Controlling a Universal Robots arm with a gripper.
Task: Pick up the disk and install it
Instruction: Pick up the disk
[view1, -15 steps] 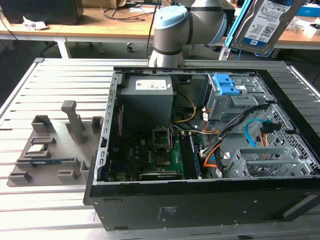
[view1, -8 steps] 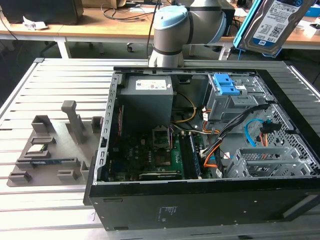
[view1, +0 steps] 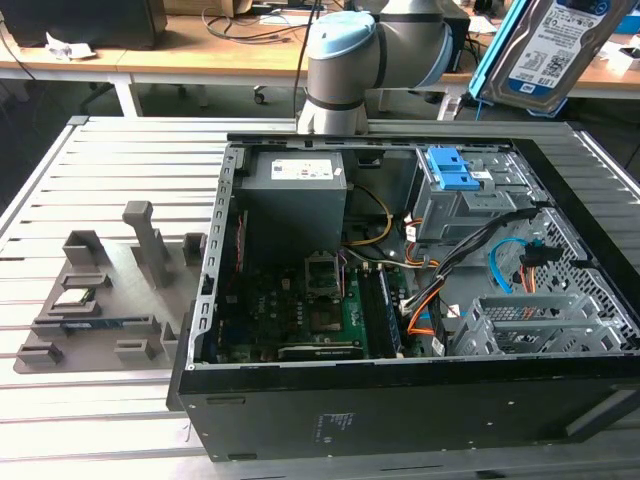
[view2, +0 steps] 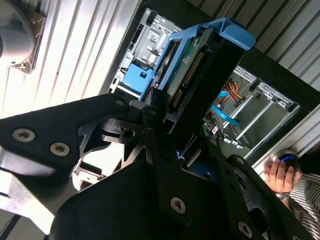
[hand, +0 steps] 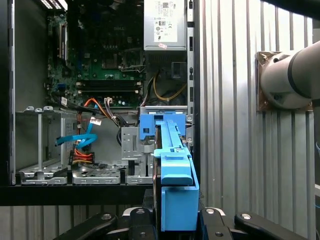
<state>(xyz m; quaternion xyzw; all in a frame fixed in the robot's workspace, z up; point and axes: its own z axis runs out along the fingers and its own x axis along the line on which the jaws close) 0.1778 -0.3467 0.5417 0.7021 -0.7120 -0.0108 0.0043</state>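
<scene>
A: What's on the table (view1: 100, 170)?

B: A computer case (view1: 400, 400) lying on its side, panel off, its whole top open. The slatted surface runs bare around it, apart from a grey fixture (view1: 100, 290) at the exterior view's left, just beside the case wall.

A: And the arm (view1: 350, 60)?

B: It rises from behind the far rim. Inside, the grey power-supply box (view1: 295, 185) fills the far corner nearest it. Next along that far edge sits the drive cage (view1: 470, 195) with a blue caddy (view1: 450, 170) on top, close against the case's rim in the first wrist view.

A: Where's the disk (view1: 550, 50)?

B: Up in the air, tilted, well above the case's far right corner in the exterior view and clear of every rim. The claw (hand: 175, 220) is closed on it, a finger pressed to each side of its blue frame.

A: Anything crowding the cage?

B: Orange and blue cables (view1: 510, 265) loop just beside it.
</scene>
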